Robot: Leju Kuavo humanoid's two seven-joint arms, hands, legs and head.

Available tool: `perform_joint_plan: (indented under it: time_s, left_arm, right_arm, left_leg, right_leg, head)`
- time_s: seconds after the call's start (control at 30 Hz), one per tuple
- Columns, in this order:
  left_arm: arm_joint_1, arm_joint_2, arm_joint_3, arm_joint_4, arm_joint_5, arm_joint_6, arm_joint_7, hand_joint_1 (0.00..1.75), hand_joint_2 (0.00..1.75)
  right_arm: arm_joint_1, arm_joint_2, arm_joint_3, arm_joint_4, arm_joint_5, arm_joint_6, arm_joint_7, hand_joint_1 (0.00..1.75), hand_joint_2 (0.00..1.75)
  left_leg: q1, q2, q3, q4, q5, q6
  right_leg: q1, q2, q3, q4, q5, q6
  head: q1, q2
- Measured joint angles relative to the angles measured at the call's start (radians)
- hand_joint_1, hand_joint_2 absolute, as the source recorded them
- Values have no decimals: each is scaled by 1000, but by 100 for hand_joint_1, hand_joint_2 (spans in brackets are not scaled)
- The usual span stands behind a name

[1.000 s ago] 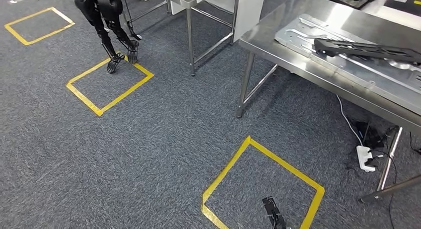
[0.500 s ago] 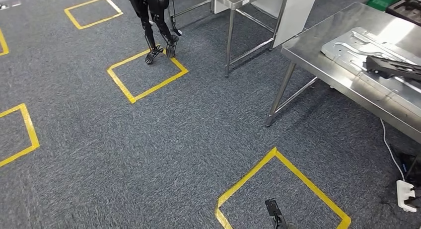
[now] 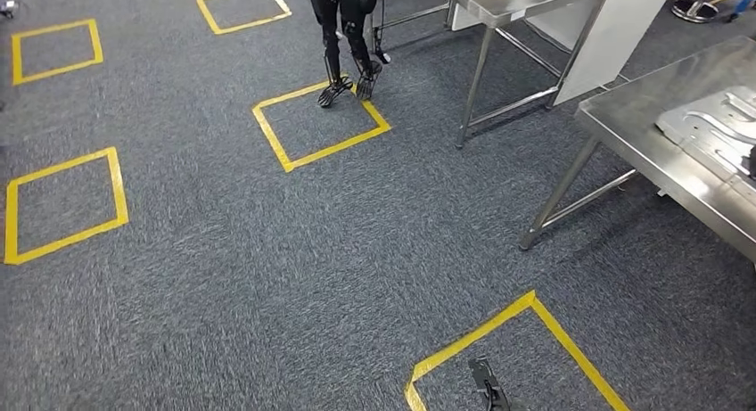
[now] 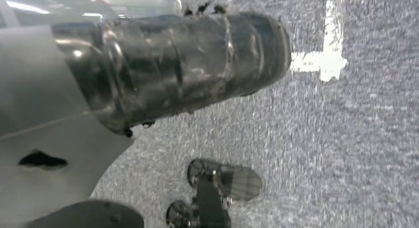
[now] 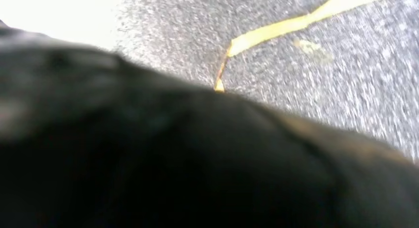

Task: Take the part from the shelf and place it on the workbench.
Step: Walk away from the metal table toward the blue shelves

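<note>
The steel workbench [image 3: 655, 157] stands at the right edge of the head view. A silver stamped metal plate [image 3: 713, 126] lies on it, and a dark sliver [image 3: 751, 166] shows on the plate at the picture's edge. In the left wrist view the dark ribbed cover of my left hand [image 4: 173, 65] hangs above grey carpet; its fingers are hidden. A dark blurred mass [image 5: 197, 159] lies close to the lens in the right wrist view, and I cannot make out the right hand's fingers in it.
Grey carpet carries several yellow taped squares, one near me [image 3: 535, 340] and one further off [image 3: 321, 126]. Another black robot's legs [image 3: 343, 36] stand at that far square. A second steel table [image 3: 517, 10] stands beyond the workbench.
The camera has swung to the left: the workbench slid to the right edge and the black part on the plate has almost left the picture. More taped squares show on the left.
</note>
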Motion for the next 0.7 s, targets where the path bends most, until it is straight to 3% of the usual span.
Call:
perform_joint_plan:
  time_s: [0.07,0.13,0.2,0.23,0.27,0.3,0.37,0.43,0.53,0.57,0.6,0.7]
  left_arm:
    - [3,5,-1,0,-8,-8,-16,0,0]
    - [1,6,-2,0,-15,-20,-31,0,0]
    - [-4,9,-4,0,-19,-30,-32,0,0]
    - [-5,10,-5,0,-20,-32,-29,0,0]
    - [-3,11,-6,0,-21,-33,-25,0,0]
    - [-1,12,-6,0,-22,-33,-21,0,0]
    - [1,12,-6,0,-27,-33,-19,0,0]
    - [-1,12,-8,0,-32,-30,-24,0,0]
    - [2,14,-10,0,-28,-16,-49,0,0]
    - [5,15,-11,0,-24,-10,-57,0,0]
    - [6,15,-11,0,-20,-6,-63,0,0]
    - [4,13,-11,0,-2,14,-72,0,0]
  right_arm:
    - [-1,5,3,0,1,-2,7,0,0]
    - [0,9,4,0,-1,-3,11,0,0]
    - [5,10,5,1,-2,-2,17,0,0]
    - [7,10,6,1,-2,-2,20,0,0]
    - [8,10,7,2,-1,-2,22,0,0]
    - [9,11,9,2,1,-1,22,0,0]
    - [8,11,12,2,3,-1,16,0,0]
    - [7,12,15,3,4,-1,2,0,0]
    - [4,12,21,3,14,7,-6,0,0]
    - [3,14,24,3,23,12,-3,0,0]
    - [3,16,27,3,33,18,2,0,0]
    - [5,20,43,3,75,41,29,0,0]
  left_leg:
    - [6,-22,11,-18,7,11]
    - [9,-44,18,-29,11,19]
    - [9,-73,19,-28,10,24]
    - [9,-89,20,-27,9,25]
    - [9,-106,22,-25,7,24]
    - [11,-122,24,-23,5,21]
    - [12,-149,22,-12,-1,12]
    - [14,-170,15,-4,-5,1]
    - [18,-199,9,-13,0,-18]
    - [19,-194,7,-10,-3,-23]
    - [18,-174,-6,13,-17,-26]
    - [19,-79,-100,201,-100,-35]
  right_leg:
    - [-3,43,-2,19,-19,8]
    - [-7,106,-50,119,-72,11]
    - [-7,124,-123,248,-114,12]
    - [-8,125,-145,277,-110,13]
    - [-9,127,-148,262,-83,14]
    - [-11,132,-133,209,-41,14]
    - [-16,170,-85,79,25,12]
    - [-16,195,-63,22,39,8]
    - [-9,169,-53,14,41,-7]
    - [-11,158,-48,8,45,-14]
    - [-14,147,-42,1,48,-19]
    - [-11,107,-37,-7,48,-28]
  head:
    - [1,0]
    - [3,0]
    - [3,0]
    - [3,0]
    - [3,0]
    - [3,0]
    - [3,0]
    - [3,0]
    - [3,0]
    - [2,0]
    - [2,0]
    - [0,0]
